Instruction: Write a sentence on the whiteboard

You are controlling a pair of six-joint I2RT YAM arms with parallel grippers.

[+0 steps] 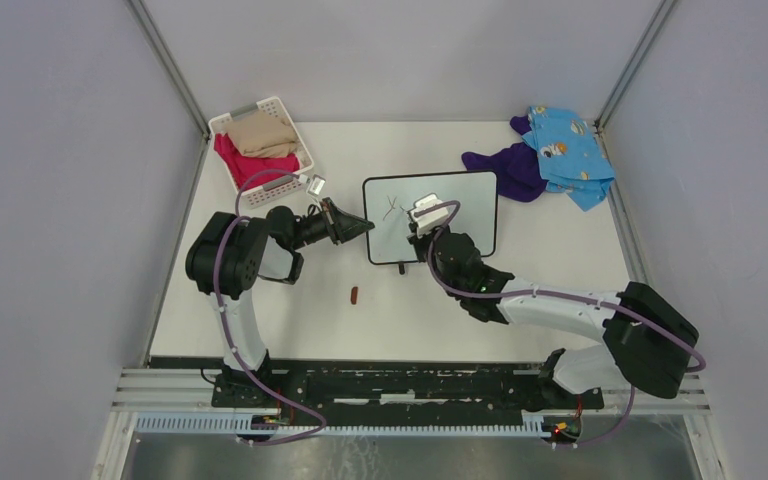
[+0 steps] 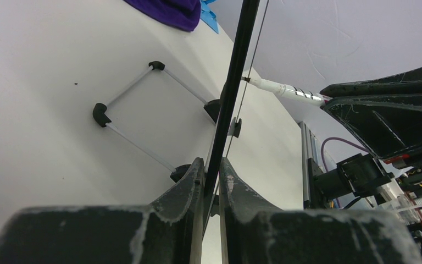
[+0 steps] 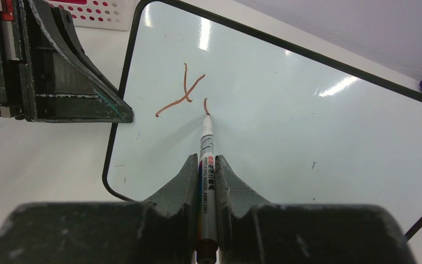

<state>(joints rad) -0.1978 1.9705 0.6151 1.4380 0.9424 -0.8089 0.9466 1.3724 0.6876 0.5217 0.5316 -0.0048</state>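
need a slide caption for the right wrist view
Right pincer holds a slim white marker pen, tip on the black-framed whiteboard beside a few reddish-brown strokes

I am looking into a robot lab cell: grey panel walls [image 1: 50,200] are enclosing a white table [image 1: 440,320], an aluminium mounting rail [image 1: 160,388] running along the frame's bottom.

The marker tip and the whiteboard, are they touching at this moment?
Touching. The right wrist view shows the tip of the marker resting on the whiteboard exactly where a short reddish stroke ends, with no gap.
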